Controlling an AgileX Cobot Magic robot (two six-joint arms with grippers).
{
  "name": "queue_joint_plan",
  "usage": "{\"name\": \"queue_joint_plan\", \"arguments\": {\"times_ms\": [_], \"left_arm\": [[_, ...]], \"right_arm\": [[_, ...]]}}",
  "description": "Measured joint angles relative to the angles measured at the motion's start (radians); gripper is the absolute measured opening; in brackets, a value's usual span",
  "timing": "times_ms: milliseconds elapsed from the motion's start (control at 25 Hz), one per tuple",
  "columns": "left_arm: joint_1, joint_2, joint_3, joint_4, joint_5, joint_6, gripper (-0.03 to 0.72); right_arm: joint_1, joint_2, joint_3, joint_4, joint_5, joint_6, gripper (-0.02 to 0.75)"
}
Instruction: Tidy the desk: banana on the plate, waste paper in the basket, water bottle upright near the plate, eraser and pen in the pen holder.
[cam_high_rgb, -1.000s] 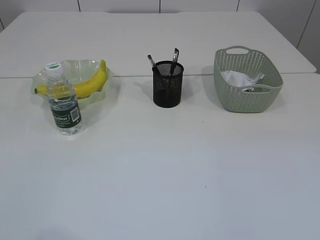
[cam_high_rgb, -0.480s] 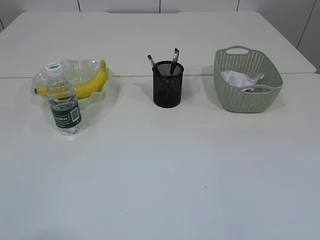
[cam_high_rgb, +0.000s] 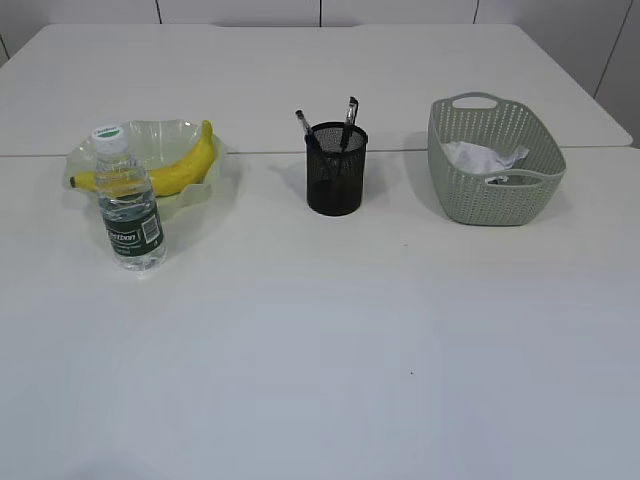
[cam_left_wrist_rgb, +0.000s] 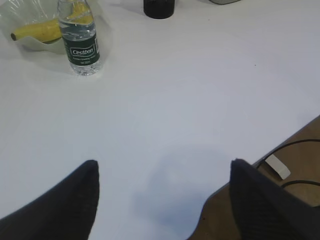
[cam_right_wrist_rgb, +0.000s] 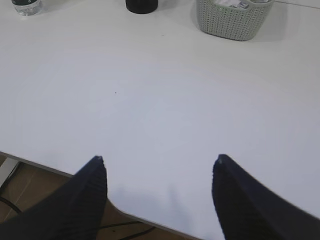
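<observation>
- On the far left of the counter (cam_high_rgb: 330, 330) the banana (cam_high_rgb: 170, 172) lies in the plate (cam_high_rgb: 150, 135), and the water bottle (cam_high_rgb: 128, 205) stands upright just in front of it.
- In the middle, the pen holder (cam_high_rgb: 336, 168) has two pens (cam_high_rgb: 348, 112) poking out; we cannot see the eraser inside.
- To the right, the basket (cam_high_rgb: 495, 165) holds crumpled waste paper (cam_high_rgb: 480, 157).
- We judge the tidying finished; the step in hand is parking both arms without touching anything.
- The left gripper (cam_left_wrist_rgb: 162, 172) hangs at the near edge, jaws wide and empty.
- The right gripper (cam_right_wrist_rgb: 159, 167) does likewise, wide and holding nothing, well clear of everything.
</observation>
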Motion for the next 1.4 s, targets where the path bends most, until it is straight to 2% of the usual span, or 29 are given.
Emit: {"name": "queue_joint_plan", "arguments": {"times_ms": [160, 280, 360, 600, 720, 800, 920, 1200, 1400], "left_arm": [[0.016, 0.000, 0.000, -0.005, -0.002, 0.000, 0.581], [0.090, 0.000, 0.000, -0.008, -0.002, 0.000, 0.580], [0.163, 0.000, 0.000, -0.009, -0.002, 0.000, 0.580], [0.447, 0.000, 0.000, -0.011, -0.002, 0.000, 0.580], [0.598, 0.000, 0.000, -0.013, -0.002, 0.000, 0.580], [0.665, 0.000, 0.000, -0.016, -0.002, 0.000, 0.580], [0.689, -0.002, 0.000, -0.020, -0.002, 0.000, 0.580], [0.685, -0.002, 0.000, -0.037, -0.002, 0.008, 0.580], [0.676, -0.002, 0.000, -0.133, -0.002, 0.145, 0.580]], "right_arm": [[-0.002, -0.002, 0.001, 0.002, 0.000, -0.002, 0.494], [-0.018, -0.002, 0.001, 0.002, -0.002, -0.002, 0.494], [-0.039, -0.002, 0.001, 0.002, -0.002, -0.002, 0.495], [-0.115, -0.002, 0.001, 0.002, -0.002, -0.002, 0.495], [-0.126, -0.002, 0.001, 0.002, -0.002, -0.002, 0.495], [-0.128, -0.002, 0.001, 0.002, -0.002, -0.002, 0.495], [-0.128, -0.002, 0.001, 0.002, -0.002, -0.002, 0.495], [-0.128, -0.002, 0.001, 0.002, -0.002, -0.002, 0.495], [-0.128, -0.002, 0.001, 0.015, -0.002, -0.011, 0.495]]}}
